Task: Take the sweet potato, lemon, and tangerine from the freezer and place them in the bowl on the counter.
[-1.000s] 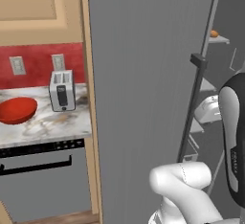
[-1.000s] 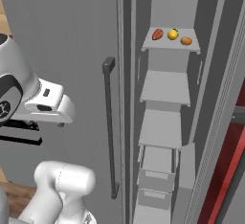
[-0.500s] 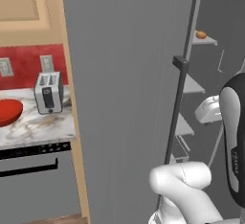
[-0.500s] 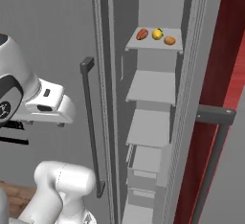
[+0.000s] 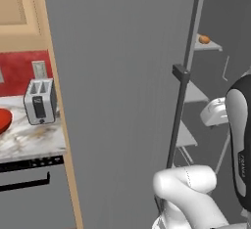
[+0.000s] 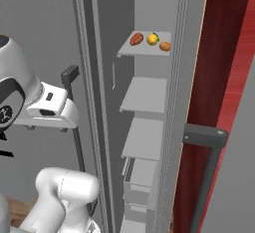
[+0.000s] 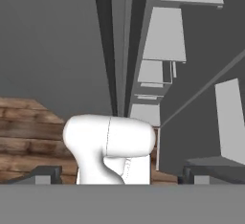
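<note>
The freezer (image 6: 144, 95) stands open, its grey door (image 5: 122, 76) swung out with a long bar handle (image 5: 179, 101). On its top shelf lie the reddish-brown sweet potato (image 6: 136, 39), the yellow lemon (image 6: 153, 39) and the orange tangerine (image 6: 165, 46), side by side; the tangerine (image 5: 204, 39) also peeks past the door edge. The red bowl (image 5: 2, 120) sits on the marble counter (image 5: 34, 142) at the far left edge. My gripper (image 7: 122, 175) is open and holds nothing, its fingertips (image 7: 45, 174) set wide apart. It points down at the freezer's lower shelves, well below the fruit.
A silver toaster (image 5: 40, 102) stands on the counter beside the bowl, above a grey oven front (image 5: 29, 194). A red panel (image 6: 224, 77) with a dark bar handle (image 6: 204, 137) borders the freezer's right side. Wooden floor (image 7: 28, 137) lies below.
The base has driven right, so both base views shifted: counter and bowl slid toward the left edge, and the freezer interior now faces me less squarely. The gripper stays open.
</note>
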